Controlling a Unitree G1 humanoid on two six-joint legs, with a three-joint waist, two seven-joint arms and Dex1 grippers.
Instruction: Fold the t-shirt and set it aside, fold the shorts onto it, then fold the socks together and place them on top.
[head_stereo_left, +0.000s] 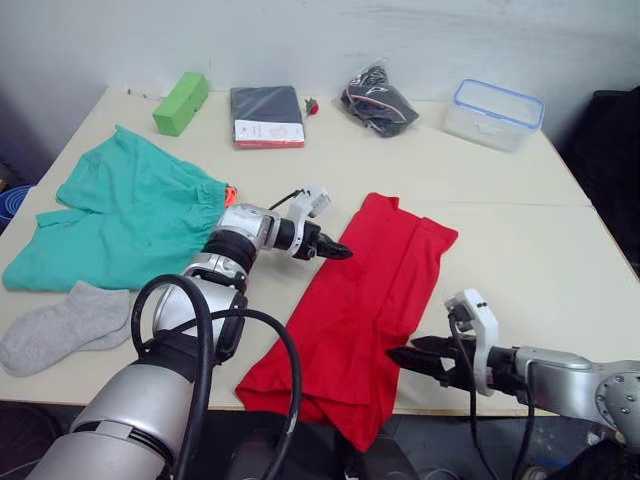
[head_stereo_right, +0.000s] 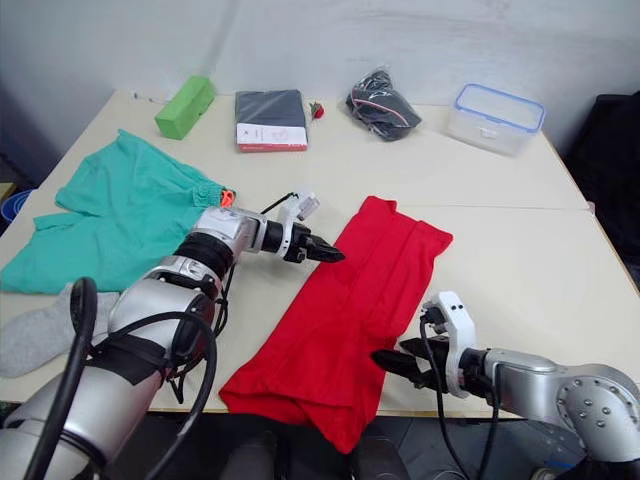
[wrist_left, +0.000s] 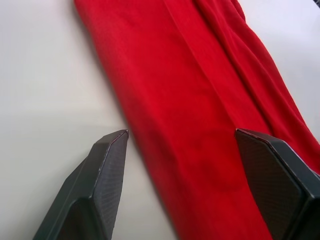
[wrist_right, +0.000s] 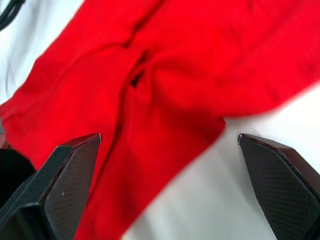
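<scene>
The red t-shirt (head_stereo_left: 362, 310) lies folded into a long strip across the table's middle, its near end hanging over the front edge. My left gripper (head_stereo_left: 338, 250) is open at the strip's left edge, its fingers (wrist_left: 107, 165) straddling that edge. At the strip's near right side my right gripper (head_stereo_left: 405, 357) stands open, low over the table, with red cloth (wrist_right: 165, 100) between its fingers. The teal shorts (head_stereo_left: 115, 215) lie spread at the left. The grey socks (head_stereo_left: 65, 325) rest near the front left edge.
Along the back of the cream table (head_stereo_left: 520, 250) stand a green block (head_stereo_left: 181, 102), a dark packaged garment (head_stereo_left: 266, 116), a bag of dark items (head_stereo_left: 378, 100) and a clear lidded box (head_stereo_left: 494, 113). A black object (head_stereo_left: 615, 160) is beyond the table's right edge.
</scene>
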